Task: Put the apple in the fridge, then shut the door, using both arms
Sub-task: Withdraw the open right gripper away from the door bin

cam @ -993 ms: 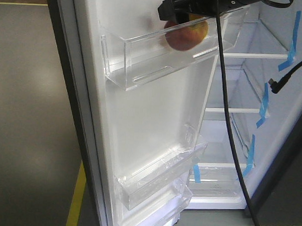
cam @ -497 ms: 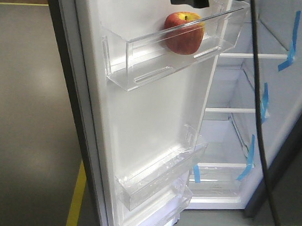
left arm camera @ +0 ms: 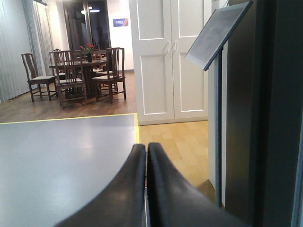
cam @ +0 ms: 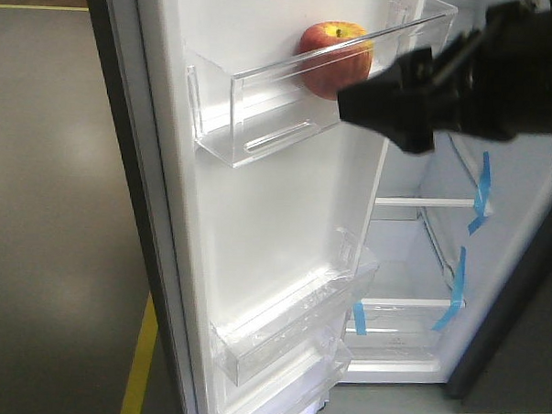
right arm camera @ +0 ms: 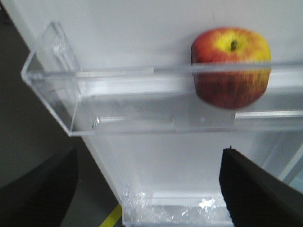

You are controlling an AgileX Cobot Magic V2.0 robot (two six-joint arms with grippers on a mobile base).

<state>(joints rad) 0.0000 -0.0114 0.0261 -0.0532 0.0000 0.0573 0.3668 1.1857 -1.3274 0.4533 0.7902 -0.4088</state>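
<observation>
The apple [cam: 335, 58] sits stem-up in the upper clear bin [cam: 252, 133] on the inside of the door [cam: 275, 234], where the bin's front wall should keep it from rolling out when the door swings. The right gripper [right arm camera: 149, 153] hangs just in front of that bin and a little below it, jaws spread wide and holding nothing, so the fruit rests on its own. The door stands wide open from the fridge [cam: 415, 176], so closing it is what remains. The left gripper [left arm camera: 146, 153] has its jaws pressed together, empty, beside a dark panel [left arm camera: 279, 118] that may be the door's outer face, a fair place to push from, though I can't be sure.
</observation>
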